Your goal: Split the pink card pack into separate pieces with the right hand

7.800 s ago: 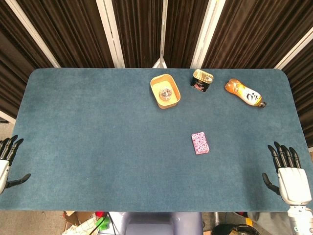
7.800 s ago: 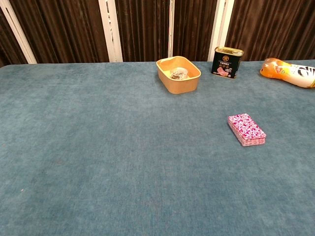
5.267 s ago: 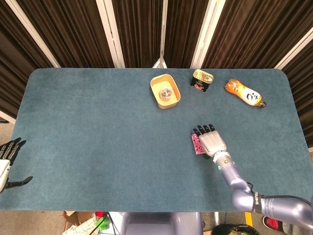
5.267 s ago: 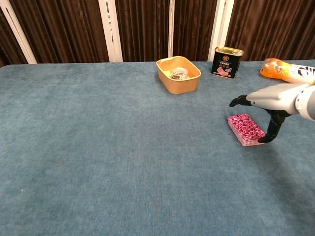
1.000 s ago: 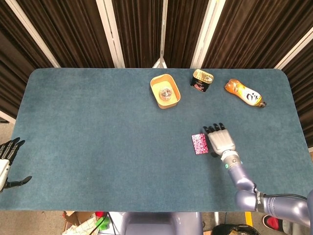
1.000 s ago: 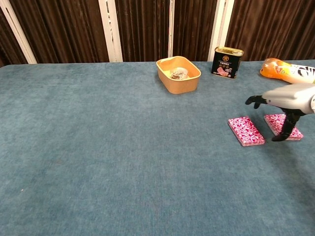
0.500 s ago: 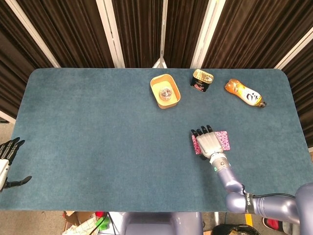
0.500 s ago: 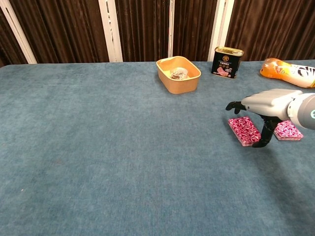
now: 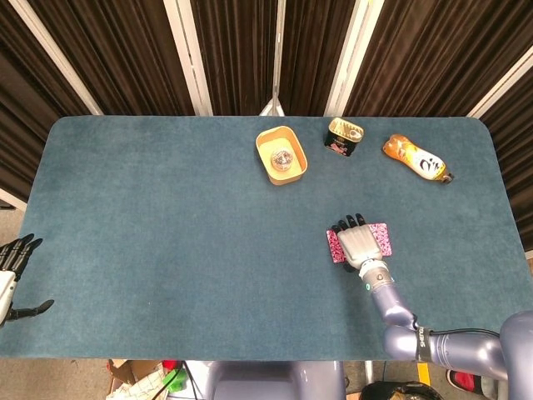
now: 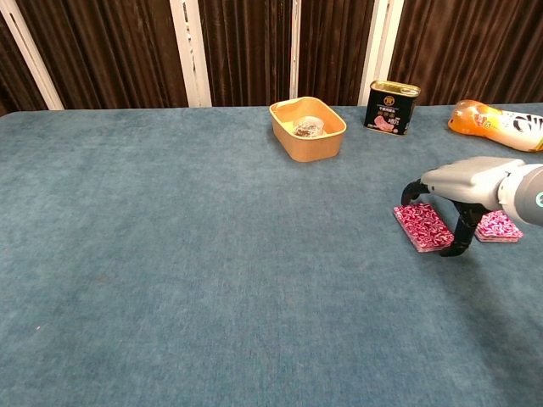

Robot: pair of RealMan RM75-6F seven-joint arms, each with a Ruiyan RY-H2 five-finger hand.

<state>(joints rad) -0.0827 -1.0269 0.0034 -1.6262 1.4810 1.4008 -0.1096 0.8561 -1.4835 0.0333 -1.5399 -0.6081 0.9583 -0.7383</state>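
Observation:
The pink card pack [image 10: 422, 225] lies flat on the blue table right of centre; only its left edge [image 9: 332, 245] shows in the head view. My right hand [image 10: 462, 182] [image 9: 358, 242] is over it, palm down, fingers curled onto the far edge and the thumb against the near right edge, gripping it. A second, thinner pink pile [image 10: 498, 226] [image 9: 383, 239] lies just right of the hand, apart from the pack. My left hand [image 9: 12, 267] hangs off the table's left edge, fingers spread, holding nothing.
At the back stand a tan bowl [image 10: 293, 140] [image 9: 266, 160] with a small shiny object inside, a dark tin [image 10: 391, 108] [image 9: 344, 137], and an orange bottle [image 10: 501, 121] [image 9: 416, 158] lying on its side.
The right hand's fingers have curled down onto the pack's far edge and the hand has sunk onto it. The split-off pile at right has not moved. The left hand is still.

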